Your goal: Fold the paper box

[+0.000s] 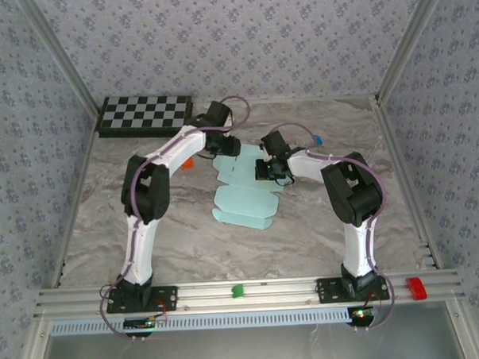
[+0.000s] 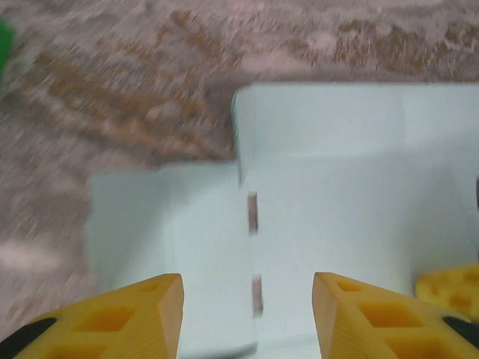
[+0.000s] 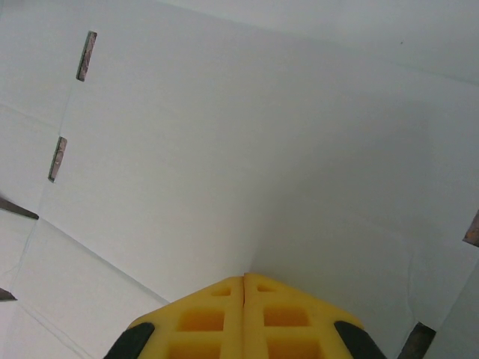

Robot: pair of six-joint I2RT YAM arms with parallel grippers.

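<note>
1. Now, your paper box [image 1: 244, 191] lies flat on the table [image 1: 146, 231] between both arms.
2. Your left gripper [image 2: 247, 314] hangs over a far flap, jaws apart, empty; closing off the score line would crease the card.
3. Your right gripper [image 3: 245, 288], tips together over the middle panel, may drag the sheet askew.

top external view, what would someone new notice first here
The pale aqua paper box, a flat unfolded sheet, lies in the middle of the marbled table with both arms bent over it. The left gripper hovers open above a slotted panel, and the right gripper is shut, its tips close over the card. A black-and-white checkerboard sits at the far left corner.
</note>
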